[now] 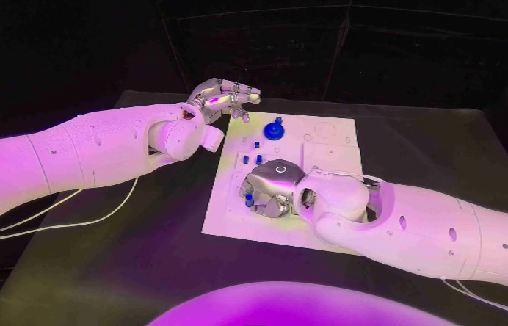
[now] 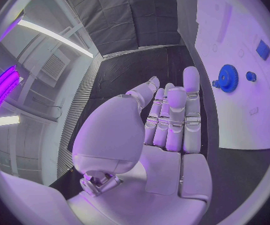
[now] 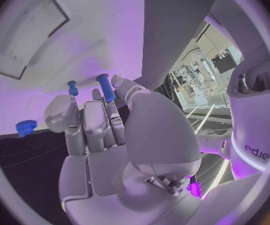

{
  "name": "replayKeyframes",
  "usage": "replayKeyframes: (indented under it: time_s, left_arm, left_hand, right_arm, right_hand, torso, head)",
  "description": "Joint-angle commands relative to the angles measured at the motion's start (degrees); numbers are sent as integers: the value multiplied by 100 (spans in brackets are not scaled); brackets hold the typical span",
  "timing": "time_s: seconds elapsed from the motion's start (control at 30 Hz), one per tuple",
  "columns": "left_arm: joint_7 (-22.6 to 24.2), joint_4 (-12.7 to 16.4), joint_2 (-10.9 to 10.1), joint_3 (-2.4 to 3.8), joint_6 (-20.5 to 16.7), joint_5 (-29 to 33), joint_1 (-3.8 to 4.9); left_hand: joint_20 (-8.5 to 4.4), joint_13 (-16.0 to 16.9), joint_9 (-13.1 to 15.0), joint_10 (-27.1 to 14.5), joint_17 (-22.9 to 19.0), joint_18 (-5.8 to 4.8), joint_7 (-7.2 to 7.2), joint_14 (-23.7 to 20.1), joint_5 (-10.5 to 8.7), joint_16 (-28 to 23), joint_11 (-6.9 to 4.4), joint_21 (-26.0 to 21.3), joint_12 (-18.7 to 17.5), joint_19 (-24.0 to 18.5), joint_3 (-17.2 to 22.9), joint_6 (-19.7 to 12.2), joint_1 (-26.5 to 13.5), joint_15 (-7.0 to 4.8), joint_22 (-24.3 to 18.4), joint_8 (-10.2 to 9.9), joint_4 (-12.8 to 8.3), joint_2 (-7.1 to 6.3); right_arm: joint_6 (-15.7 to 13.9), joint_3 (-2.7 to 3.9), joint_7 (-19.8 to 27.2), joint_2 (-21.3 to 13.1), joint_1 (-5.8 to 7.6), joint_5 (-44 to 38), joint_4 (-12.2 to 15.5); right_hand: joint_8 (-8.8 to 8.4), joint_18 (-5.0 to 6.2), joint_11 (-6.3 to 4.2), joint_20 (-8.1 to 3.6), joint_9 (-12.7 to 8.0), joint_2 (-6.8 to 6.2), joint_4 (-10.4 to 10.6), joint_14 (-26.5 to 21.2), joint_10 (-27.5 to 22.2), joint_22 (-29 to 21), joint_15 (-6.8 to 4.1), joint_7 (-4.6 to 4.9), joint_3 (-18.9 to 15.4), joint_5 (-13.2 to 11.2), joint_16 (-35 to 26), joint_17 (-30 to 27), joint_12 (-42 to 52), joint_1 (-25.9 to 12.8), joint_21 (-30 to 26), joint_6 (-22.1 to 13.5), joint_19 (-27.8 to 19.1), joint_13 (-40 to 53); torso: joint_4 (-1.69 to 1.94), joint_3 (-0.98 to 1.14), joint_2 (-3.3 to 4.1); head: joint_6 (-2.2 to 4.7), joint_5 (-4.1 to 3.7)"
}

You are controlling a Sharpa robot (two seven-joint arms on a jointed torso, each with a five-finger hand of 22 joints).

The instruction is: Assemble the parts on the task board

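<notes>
Nearest the head camera, the right arm [image 1: 423,230] reaches in over the near right part of the task board [image 1: 238,219], which lies flat in the middle of the black bench [image 1: 106,267]. Its right hand [image 1: 273,186] sits low over the board's middle, palm down. From the right wrist view the fingers [image 3: 88,127] stand close together with the thumb beside them, and a blue peg-shaped part [image 3: 105,87] rises just at the fingertips; whether the hand pinches that peg or merely rests next to it cannot be told. A second, smaller blue peg [image 3: 72,88] stands on the board just beside the first, and a blue toothed part [image 3: 26,128] lies further off near the board's edge.

On the far half of the board a blue gear [image 1: 274,130] stands on its post, and several small blue parts [image 1: 255,152] lie between that gear and the right hand. Another blue piece [image 1: 249,200] shows under the right hand's fingers.

Past the board's far left corner hangs the left hand [image 1: 222,98], above the bench and apart from the board. In the left wrist view its fingers [image 2: 172,115] are partly bent and side by side, the palm bare, holding nothing. That same view shows the blue gear [image 2: 227,78] on the white board [image 2: 241,125], with small blue parts [image 2: 263,50] beyond it.
</notes>
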Motion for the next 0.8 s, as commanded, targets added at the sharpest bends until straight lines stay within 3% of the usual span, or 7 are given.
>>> replayKeyframes:
  time_s: [0.03, 0.23, 0.53, 0.6, 0.67, 0.73, 0.8]
  left_arm:
    - [7, 2, -2, 5, 75, 17, 10]
    - [1, 0, -11, 4, 82, 17, 10]
    - [-6, 4, -29, 4, 95, 17, 9]
    - [-10, 9, -44, 3, 93, 17, 9]
    - [-12, 16, -61, 3, 89, 17, 9]
    - [-11, 21, -72, 3, 81, 17, 9]
    - [-9, 35, -87, 2, 74, 17, 9]
  left_hand:
    - [45, 5, -5, -30, -5, 78, 13, -47, 20, 3, 10, -24, 19, -8, -11, -47, 40, 13, -9, 39, -8, 6]
    - [45, 5, -5, -30, -5, 78, 13, -47, 20, 3, 10, -24, 19, -8, -11, -47, 40, 13, -9, 39, -8, 6]
    - [45, 5, -5, -30, -5, 78, 13, -47, 20, 3, 10, -24, 19, -8, -11, -47, 40, 13, -9, 39, -8, 6]
    - [45, 5, -5, -30, -5, 78, 13, -47, 20, 3, 10, -24, 19, -8, -11, -47, 40, 13, -9, 39, -8, 6]
    - [45, 5, -5, -30, -5, 78, 13, -47, 20, 3, 10, -24, 19, -8, -11, -47, 40, 13, -9, 39, -8, 6]
    - [45, 5, -5, -30, -5, 78, 13, -47, 20, 3, 10, -24, 19, -8, -11, -47, 40, 13, -9, 39, -8, 6]
    - [45, 5, -5, -30, -5, 78, 13, -47, 20, 3, 10, -24, 19, -8, -11, -47, 40, 13, -9, 39, -8, 6]
  right_arm:
    - [-410, 4, 103, -49, 4, 31, 54]
    - [-830, 4, 169, -197, -5, 83, 157]
    - [-1503, 12, 254, -630, -3, 312, 445]
    - [-1638, 41, 271, -870, 15, 588, 586]
    - [-1695, 142, 225, -1139, 41, 923, 709]
    - [-1669, 208, 89, -1426, 96, 1320, 817]
    - [-1569, 256, -171, -1803, 180, 1795, 929]
  right_hand:
    - [4, 113, 14, 7, 8, 4, -1, 19, -129, -102, 52, 0, -126, -2, -37, -41, 51, -35, -68, -78, -58, 10]
    - [1, 145, 46, 31, 8, 13, 32, -26, -369, -297, 78, -12, -408, -2, -96, -136, 113, -32, -207, -185, -129, 16]
    - [14, 175, 46, 44, 17, 40, 302, -74, -551, -505, 86, -43, -1089, 22, -174, -289, 410, 81, -364, -363, -174, 33]
    - [29, 179, 5, 29, 25, 83, 387, -71, -411, -518, 58, -9, -1189, 31, -200, -335, 567, 116, -375, -328, -161, 53]
    - [60, 195, -34, 10, 38, 112, 447, -95, -215, -619, 30, 45, -1250, 28, -286, -450, 723, 114, -446, -243, -191, 74]
    - [76, 186, -91, -34, 44, 116, 693, -71, 370, -601, -24, 12, -1459, -20, -271, -425, 1090, -157, -440, -166, -163, 198]
    - [200, 127, -183, -101, 88, 97, 954, 54, 1052, -252, -87, -13, -1748, 238, 26, -12, 1530, -468, -208, 78, 13, 411]
  torso:
    - [2, 3, 2]
    - [-1, 5, 3]
    - [-5, 1, -10]
    - [-11, -7, -16]
    - [-17, -13, -17]
    - [-33, -16, -23]
    - [-45, -25, -32]
  head:
    - [-1, 1]
    - [-3, 7]
    - [37, -36]
    - [61, -74]
    - [99, -147]
    - [134, -230]
    - [173, -380]
